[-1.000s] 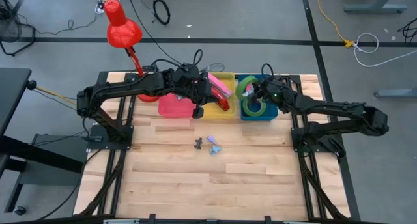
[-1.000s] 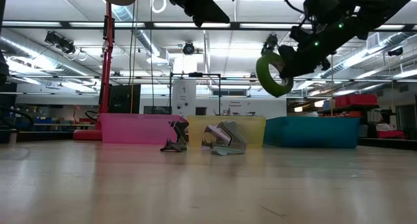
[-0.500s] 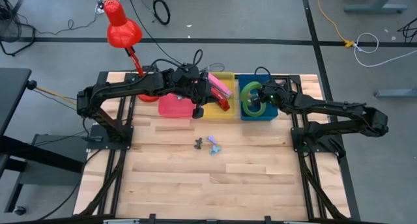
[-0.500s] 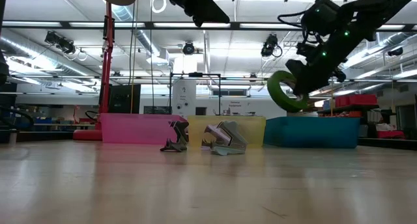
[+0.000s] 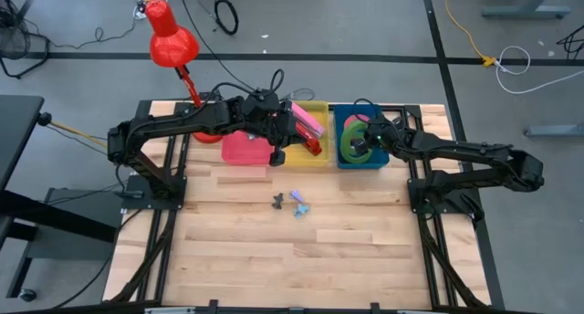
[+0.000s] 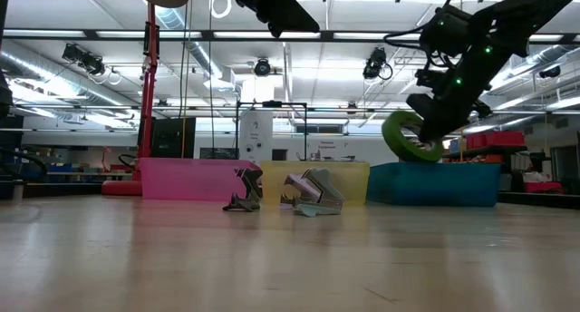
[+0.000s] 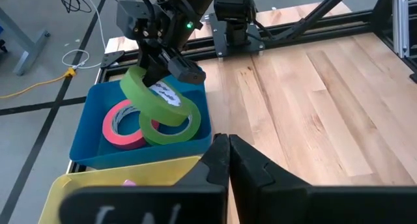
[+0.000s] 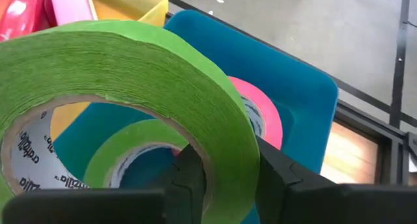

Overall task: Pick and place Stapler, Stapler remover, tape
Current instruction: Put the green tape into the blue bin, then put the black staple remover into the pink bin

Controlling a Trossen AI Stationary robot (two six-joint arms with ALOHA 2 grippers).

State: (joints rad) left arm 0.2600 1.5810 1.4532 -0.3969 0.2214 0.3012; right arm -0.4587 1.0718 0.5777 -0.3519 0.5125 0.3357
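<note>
The right hand (image 7: 171,66) was clamped through the wall of a green tape ring (image 7: 156,100) above the blue bin (image 7: 98,146); the ring appeared light, rigid, best gripped there. Left hand's state: shut, empty.

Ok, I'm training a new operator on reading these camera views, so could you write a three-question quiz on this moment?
1. True or false: the right gripper holds a green tape ring above the blue bin.
2. Which tape rings already lie in the blue bin? A) one pink, one green B) two pink C) none
3. Fill in: the three staple removers lie on the ____.

Key:
1. True; the jaws are shut on the ring's band and it is not yet released.
2. A: a pink ring and a green ring lie inside.
3. Table, in front of the bins; the left gripper hangs over the pink bin and yellow bin.
</note>
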